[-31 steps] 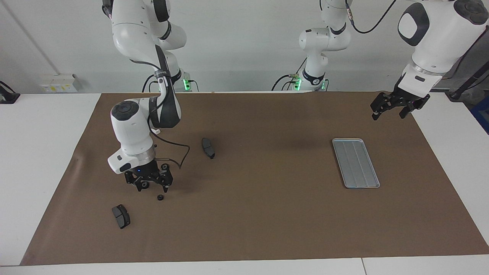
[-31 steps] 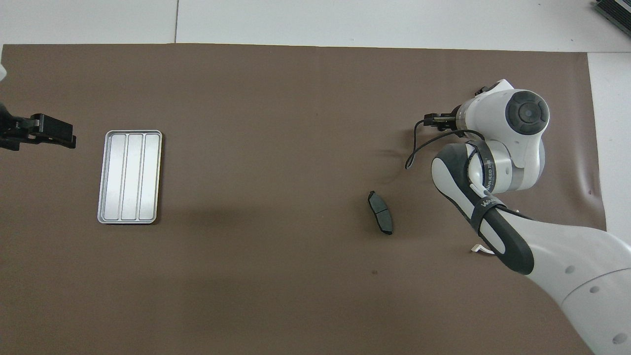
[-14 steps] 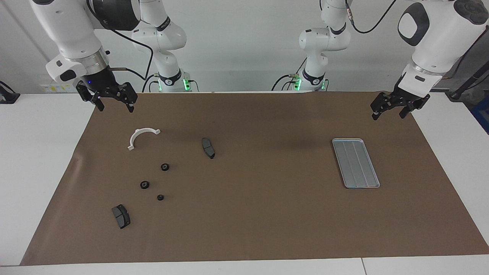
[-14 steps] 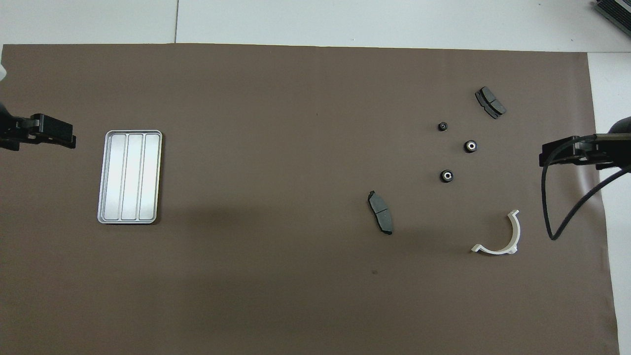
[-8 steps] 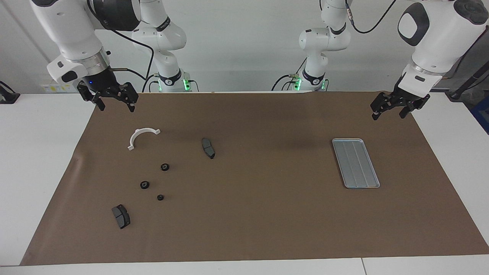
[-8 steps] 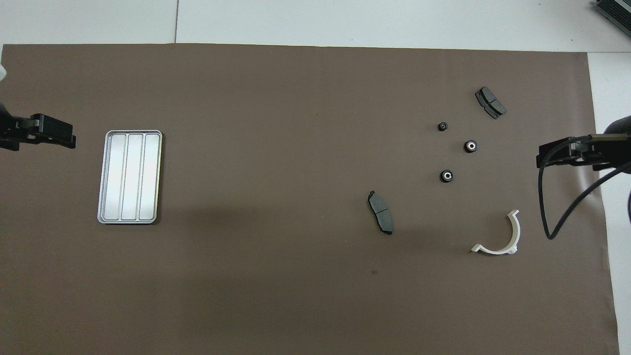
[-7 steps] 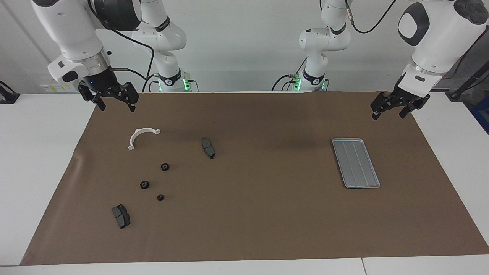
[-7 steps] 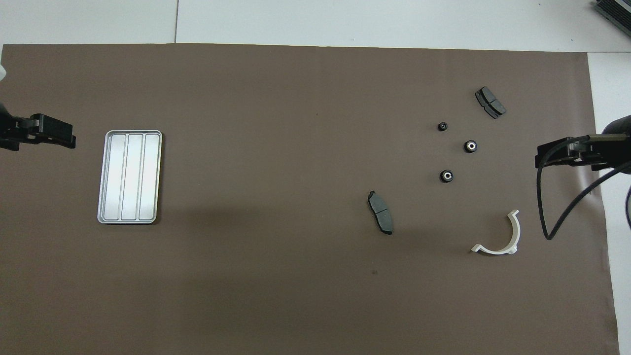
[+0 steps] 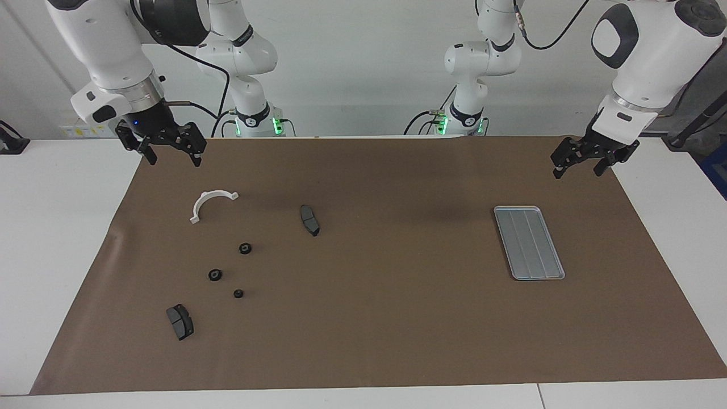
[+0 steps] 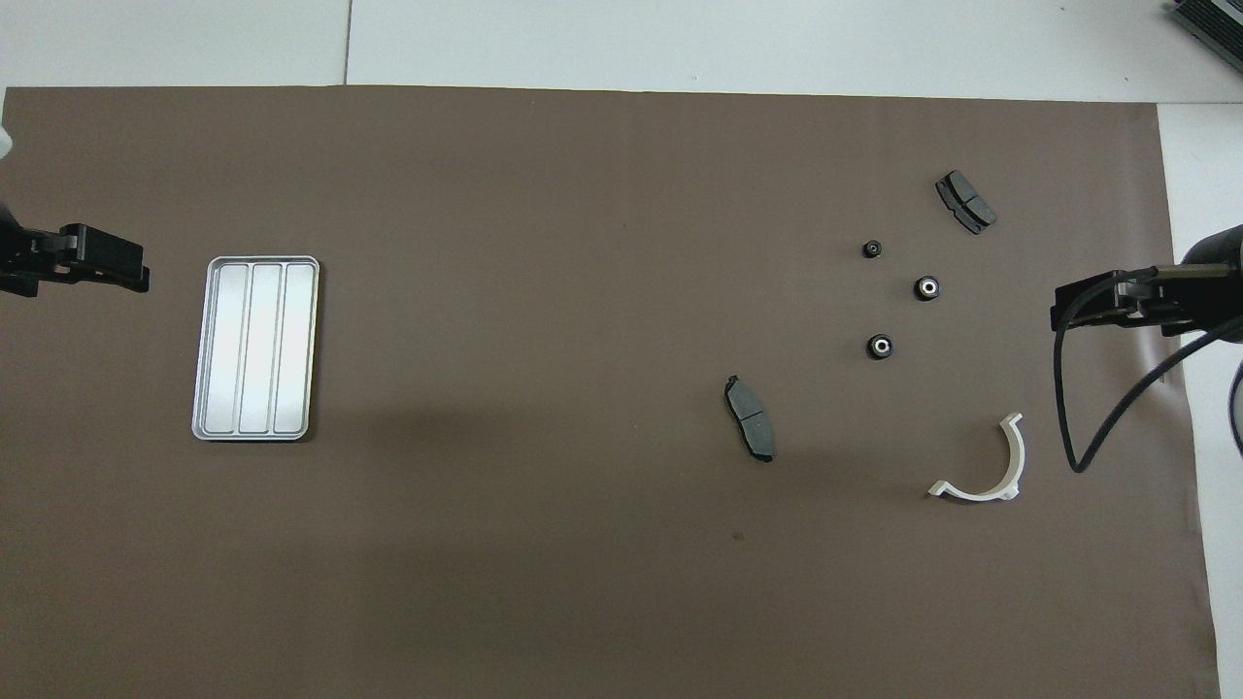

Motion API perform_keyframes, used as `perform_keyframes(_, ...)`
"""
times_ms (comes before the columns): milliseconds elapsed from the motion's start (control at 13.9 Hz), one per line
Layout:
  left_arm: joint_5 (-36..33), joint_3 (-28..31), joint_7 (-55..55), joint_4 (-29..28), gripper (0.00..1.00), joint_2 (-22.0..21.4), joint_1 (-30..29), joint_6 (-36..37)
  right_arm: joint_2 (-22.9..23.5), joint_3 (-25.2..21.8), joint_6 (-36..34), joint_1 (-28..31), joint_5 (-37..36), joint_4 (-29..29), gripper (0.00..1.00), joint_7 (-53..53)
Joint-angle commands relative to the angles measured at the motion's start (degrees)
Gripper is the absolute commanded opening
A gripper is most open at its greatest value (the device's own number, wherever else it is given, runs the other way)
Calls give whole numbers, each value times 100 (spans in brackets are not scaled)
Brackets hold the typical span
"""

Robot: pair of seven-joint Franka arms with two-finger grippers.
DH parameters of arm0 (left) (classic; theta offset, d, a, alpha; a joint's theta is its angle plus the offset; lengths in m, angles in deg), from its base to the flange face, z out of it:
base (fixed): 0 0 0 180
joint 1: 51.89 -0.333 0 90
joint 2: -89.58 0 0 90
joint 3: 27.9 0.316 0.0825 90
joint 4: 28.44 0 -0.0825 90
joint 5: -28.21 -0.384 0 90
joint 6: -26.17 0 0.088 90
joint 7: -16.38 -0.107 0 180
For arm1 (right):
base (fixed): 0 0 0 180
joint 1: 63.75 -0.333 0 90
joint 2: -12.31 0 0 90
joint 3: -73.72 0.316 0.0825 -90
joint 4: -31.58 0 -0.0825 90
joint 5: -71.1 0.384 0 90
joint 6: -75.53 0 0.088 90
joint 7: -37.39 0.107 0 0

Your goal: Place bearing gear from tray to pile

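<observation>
Above the brown mat's corner, right gripper (image 9: 168, 152) hung raised, fingers apart, holding nothing | left gripper (image 9: 578, 165) spread, raised near ridged silver tray (image 9: 529, 242) | pile: three black ring-shaped bearing gears (image 9: 245, 248), white half-ring bracket (image 9: 209, 203), two dark slabs (image 9: 309, 220).

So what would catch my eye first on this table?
Probably the flat silver-grey ridged metal tray, lying bare on the brown mat toward the left arm's end. At the right arm's end sits a loose scatter of parts: a white half-ring bracket, dark grey slabs and small black rings. The left gripper and right gripper hang open above the mat's corners.
</observation>
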Motion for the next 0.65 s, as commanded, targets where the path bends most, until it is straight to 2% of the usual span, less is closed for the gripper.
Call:
perform_keyframes(0, 45, 23, 52, -215, 100, -155, 9, -96, -49, -45, -131, -30, 33, 24, 100, -126)
perform_keyframes(576, 45, 23, 52, -215, 100, -164, 9, -96, -49, -97, -456, -21, 85, -213, 100, -152)
